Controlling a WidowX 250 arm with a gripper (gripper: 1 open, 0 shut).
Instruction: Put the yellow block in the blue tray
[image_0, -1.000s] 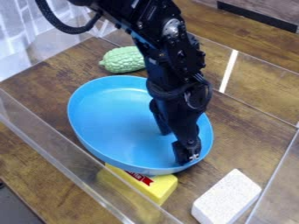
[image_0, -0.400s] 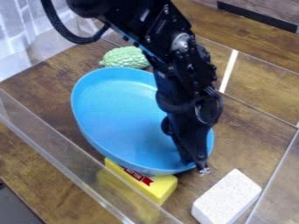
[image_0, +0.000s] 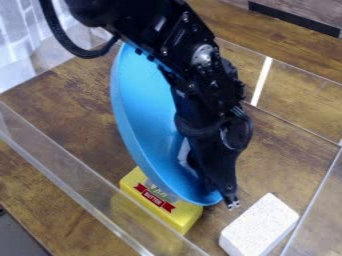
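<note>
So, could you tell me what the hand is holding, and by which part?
The hand is shut on the tray, pinching its rim at the near right edge; the tray stands steeply tilted.

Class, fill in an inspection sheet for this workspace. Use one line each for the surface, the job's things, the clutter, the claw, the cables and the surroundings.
Surface: wooden table, brown planks, no spills seen.
Job's things: blue tray is tipped steeply on edge, with its lower rim near the yellow block. The yellow block lies flat on the table, outside the tray; whether the two touch cannot be told.
Clutter: white speckled block at the near right, apart from the tray.
Grippers: claw points down, shut on the blue tray's lower rim.
Cables: black cable loops behind the arm at the upper left.
Surroundings: clear wall along the near edge.
</note>
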